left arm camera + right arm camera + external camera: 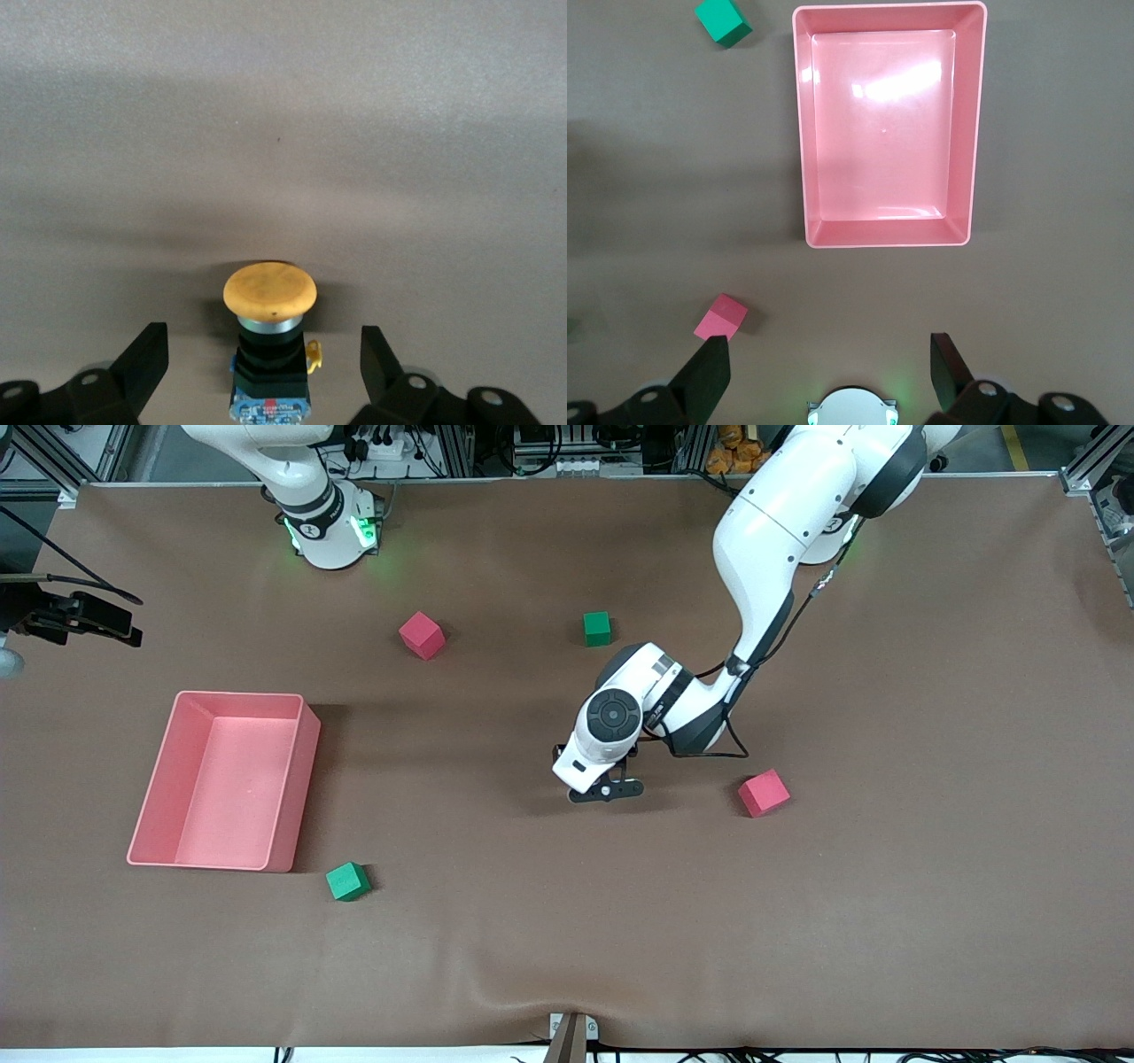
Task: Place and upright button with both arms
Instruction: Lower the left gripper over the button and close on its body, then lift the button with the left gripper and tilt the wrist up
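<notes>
The button has a round orange cap, a black body and a blue-labelled base. In the left wrist view it seems to lie on its side on the brown table, cap pointing away from the wrist. My left gripper is open, low over the middle of the table, with one finger on each side of the button and not touching it. In the front view the left gripper hides the button. My right gripper is open and empty, high above its own green-lit base, and is at the left edge of the front view.
A pink tray stands toward the right arm's end and also shows in the right wrist view. Red cubes and green cubes lie scattered on the table.
</notes>
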